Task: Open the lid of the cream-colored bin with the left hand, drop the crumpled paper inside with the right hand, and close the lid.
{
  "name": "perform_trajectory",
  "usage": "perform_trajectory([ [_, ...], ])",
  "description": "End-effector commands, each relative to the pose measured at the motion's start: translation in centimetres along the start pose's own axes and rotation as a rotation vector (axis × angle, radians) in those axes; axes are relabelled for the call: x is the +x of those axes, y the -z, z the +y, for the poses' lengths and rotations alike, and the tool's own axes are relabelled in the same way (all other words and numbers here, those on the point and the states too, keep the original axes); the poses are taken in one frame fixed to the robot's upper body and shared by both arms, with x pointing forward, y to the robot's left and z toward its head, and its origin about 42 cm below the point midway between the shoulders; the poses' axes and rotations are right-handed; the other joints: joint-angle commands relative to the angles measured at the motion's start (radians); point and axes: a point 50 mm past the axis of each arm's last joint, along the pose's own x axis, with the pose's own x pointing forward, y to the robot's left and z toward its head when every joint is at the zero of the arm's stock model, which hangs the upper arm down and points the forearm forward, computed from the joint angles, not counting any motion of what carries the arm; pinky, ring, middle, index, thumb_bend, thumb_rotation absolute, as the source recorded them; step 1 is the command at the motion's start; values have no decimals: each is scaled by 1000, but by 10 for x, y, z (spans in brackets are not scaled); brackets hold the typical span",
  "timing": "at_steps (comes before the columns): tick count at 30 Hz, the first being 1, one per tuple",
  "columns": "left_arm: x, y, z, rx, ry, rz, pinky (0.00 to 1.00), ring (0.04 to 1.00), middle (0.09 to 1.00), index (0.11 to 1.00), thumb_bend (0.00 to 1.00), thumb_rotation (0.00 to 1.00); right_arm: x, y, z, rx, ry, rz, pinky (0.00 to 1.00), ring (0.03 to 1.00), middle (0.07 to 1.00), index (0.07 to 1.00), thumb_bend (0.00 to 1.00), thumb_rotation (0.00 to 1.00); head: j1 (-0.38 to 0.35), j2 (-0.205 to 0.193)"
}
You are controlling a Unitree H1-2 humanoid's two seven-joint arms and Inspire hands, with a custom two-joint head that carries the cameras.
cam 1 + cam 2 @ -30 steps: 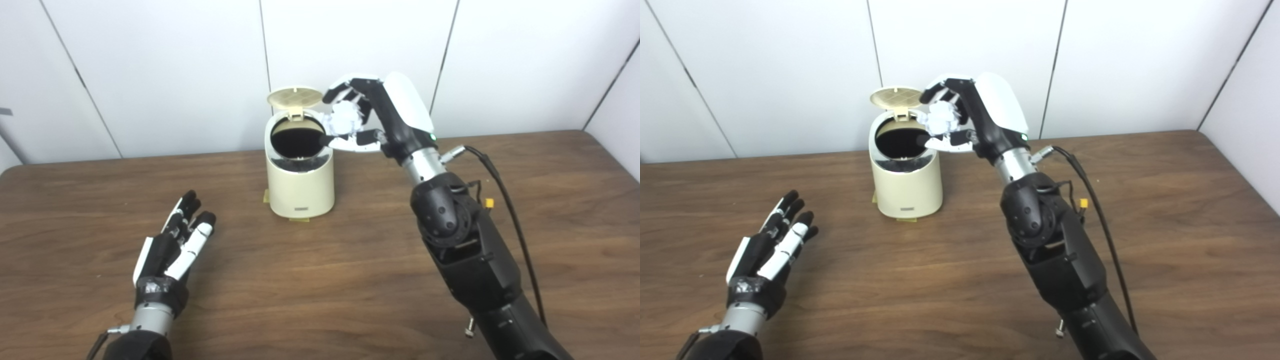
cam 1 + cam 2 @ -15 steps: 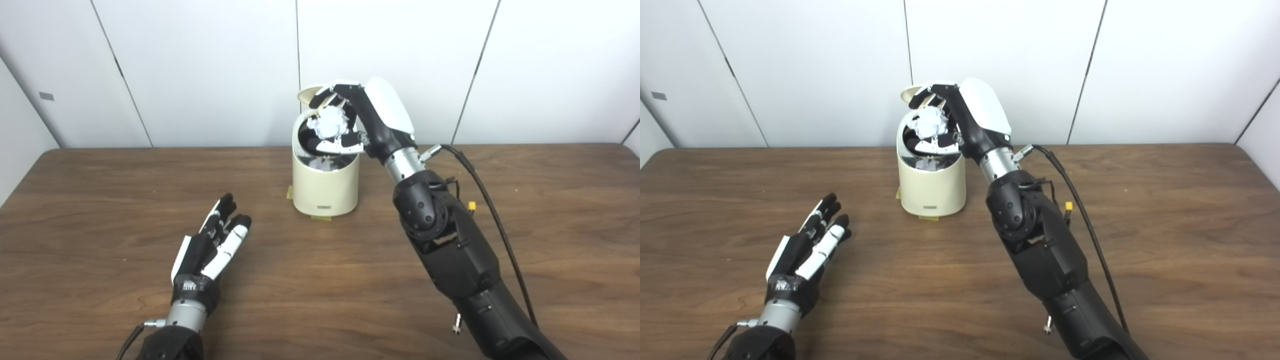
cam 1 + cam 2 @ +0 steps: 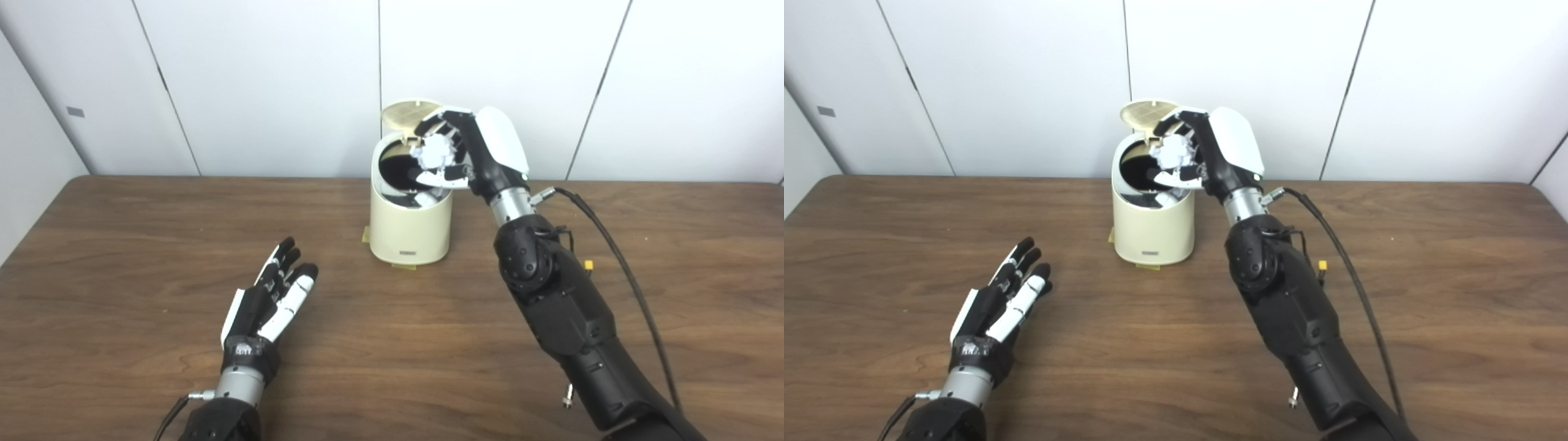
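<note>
The cream-colored bin stands on the table near the back wall, its round lid tipped up behind the dark opening. My right hand hovers over the opening's right rim, fingers curled around a white crumpled paper ball. Inside the bin a bit of white shows beneath the hand. My left hand rests low over the table at front left, palm facing inward, fingers spread and holding nothing, well away from the bin.
The brown wooden table stretches wide on both sides of the bin. A black cable runs from my right forearm across the table's right part. White wall panels stand right behind the bin.
The camera has shifted, sliding the whole scene. My right hand carried the paper from beside the bin to over its opening and now sits at the right rim. The left hand stays put.
</note>
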Motion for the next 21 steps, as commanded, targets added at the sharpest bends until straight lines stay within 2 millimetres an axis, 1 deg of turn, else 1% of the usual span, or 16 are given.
perform_trajectory([
  [1, 3, -13, -4, -12, 11, -76, 913, 938, 969, 1000, 605, 418, 16, -18, -13, 24, 76, -81, 400, 385, 494, 566, 508, 0, 1, 0],
  [3, 3, -13, -5, -12, 13, -75, 914, 939, 971, 1000, 597, 411, 16, -19, -12, 21, 73, -82, 452, 400, 496, 562, 511, 0, 1, -2],
  [4, 4, -12, -5, -10, 16, -75, 915, 942, 973, 1000, 600, 411, 16, -20, -12, 21, 69, -83, 461, 407, 504, 552, 513, 0, 1, -4],
  [5, 5, -12, -5, -12, 20, -76, 917, 944, 975, 1000, 605, 413, 16, -21, -11, 21, 64, -87, 458, 478, 566, 524, 517, 64, 1, -4],
  [7, 7, -11, -6, -17, 27, -81, 920, 946, 979, 1000, 601, 399, 17, -23, -10, 24, 55, -96, 476, 561, 634, 501, 521, 122, -2, -7],
  [8, 7, -11, -6, -18, 30, -83, 919, 944, 979, 1000, 598, 396, 17, -24, -9, 24, 49, -100, 485, 578, 648, 579, 684, 114, -2, -7],
  [9, 8, -11, -6, -18, 33, -86, 919, 943, 980, 1000, 596, 394, 18, -25, -9, 22, 47, -104, 487, 586, 655, 621, 768, 112, -3, -9],
  [10, 8, -11, -6, -16, 33, -88, 916, 942, 980, 1000, 593, 390, 18, -26, -9, 20, 45, -106, 483, 581, 653, 646, 827, 111, -3, -10],
  [11, 8, -11, -6, -16, 33, -89, 912, 938, 978, 1000, 591, 386, 19, -26, -8, 18, 44, -108, 476, 575, 649, 656, 857, 109, -3, -10],
  [18, 9, -11, -8, -15, 24, -85, 906, 939, 982, 1000, 604, 387, 17, -26, -8, 17, 25, -94, 472, 556, 631, 665, 885, 113, -6, -12],
  [21, 10, -11, -9, -11, 22, -86, 908, 941, 982, 1000, 608, 396, 17, -25, -9, 11, 18, -90, 485, 565, 631, 659, 891, 109, -6, -12],
])
